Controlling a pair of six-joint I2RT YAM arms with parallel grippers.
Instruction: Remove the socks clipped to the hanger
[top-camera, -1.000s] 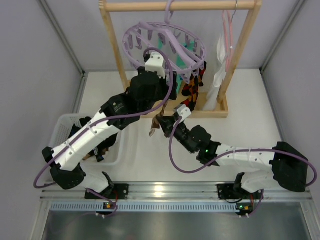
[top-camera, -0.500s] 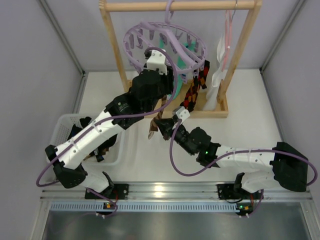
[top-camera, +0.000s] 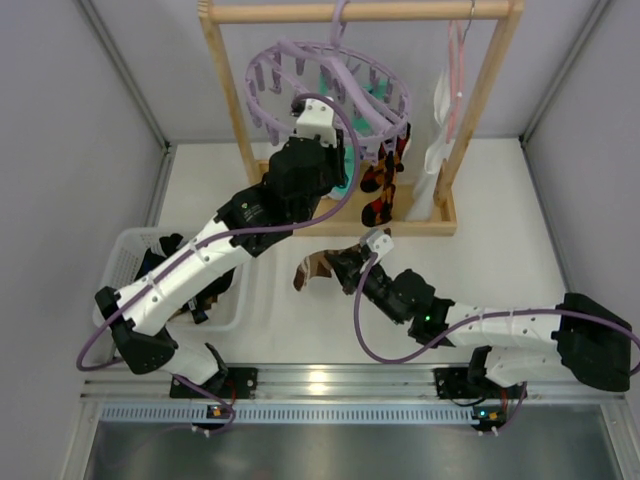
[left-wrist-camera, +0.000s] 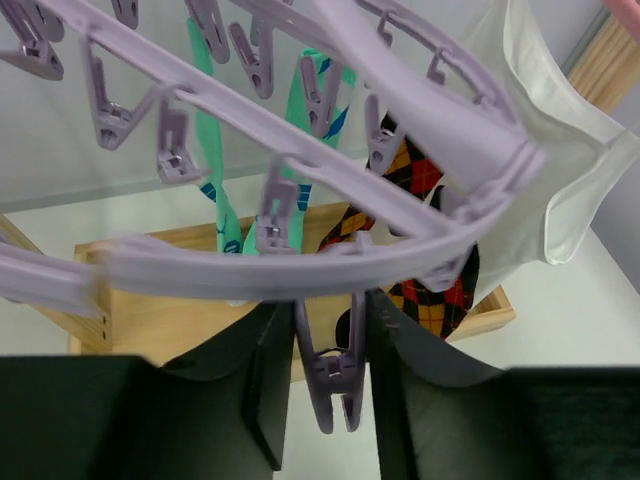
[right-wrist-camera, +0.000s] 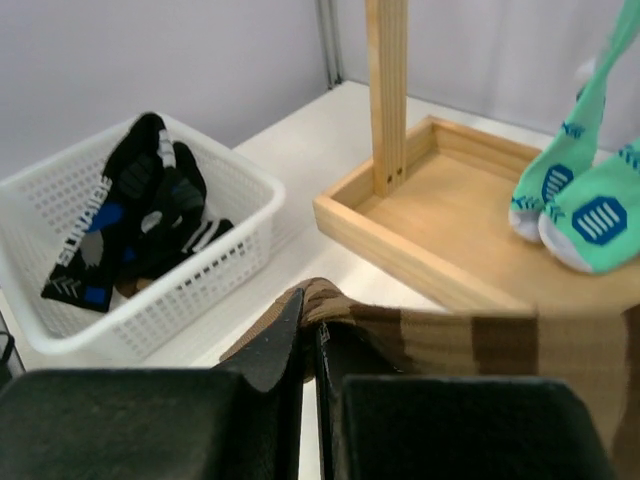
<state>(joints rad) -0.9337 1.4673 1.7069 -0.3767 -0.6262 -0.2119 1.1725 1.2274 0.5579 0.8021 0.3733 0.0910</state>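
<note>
The lilac hanger (top-camera: 330, 85) hangs from the wooden frame, its ring (left-wrist-camera: 300, 255) filling the left wrist view. My left gripper (top-camera: 322, 150) (left-wrist-camera: 325, 335) is part open around one dangling peg (left-wrist-camera: 335, 380), a finger at each side; that peg holds nothing. Mint-green socks (left-wrist-camera: 225, 200) (right-wrist-camera: 585, 205) and a red-orange-black sock (left-wrist-camera: 430, 290) (top-camera: 385, 185) hang clipped behind. My right gripper (top-camera: 335, 265) (right-wrist-camera: 310, 320) is shut on the brown-striped sock (right-wrist-camera: 480, 340) (top-camera: 312, 270), well above the table and off the hanger.
A white basket (top-camera: 125, 260) (right-wrist-camera: 200, 290) at the left holds black socks (right-wrist-camera: 130, 210). The wooden frame (top-camera: 360, 12) stands on a tray base (right-wrist-camera: 400, 250). A white cloth (top-camera: 440, 130) (left-wrist-camera: 560, 190) hangs from a thin pink hanger (top-camera: 458, 70) at the right.
My left gripper rose towards the ring and narrowed from wide open around the peg. My right gripper drew back towards the near side, still holding the brown-striped sock.
</note>
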